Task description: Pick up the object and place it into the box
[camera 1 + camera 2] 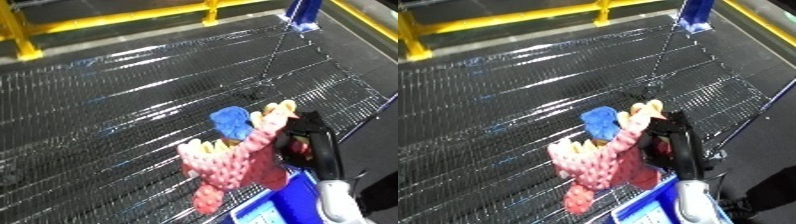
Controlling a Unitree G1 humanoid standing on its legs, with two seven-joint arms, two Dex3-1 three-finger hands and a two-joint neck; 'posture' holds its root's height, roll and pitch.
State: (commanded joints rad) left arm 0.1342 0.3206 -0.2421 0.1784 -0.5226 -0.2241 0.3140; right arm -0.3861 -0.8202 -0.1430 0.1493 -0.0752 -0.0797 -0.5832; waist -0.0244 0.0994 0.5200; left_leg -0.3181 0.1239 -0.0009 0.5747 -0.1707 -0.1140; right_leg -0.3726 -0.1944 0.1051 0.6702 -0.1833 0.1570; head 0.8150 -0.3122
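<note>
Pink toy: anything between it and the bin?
Nothing visible. The right hand is curled on the pink toy, holding it above the mesh surface. The blue bin sits directly below-right of it at the lower edge, only partly in view.

Knobbly pink toy (233,165), glossy mesh table (124,100)

Pink bumpy toy (233,165) with blue tuft, above blue bin (282,209).
</note>
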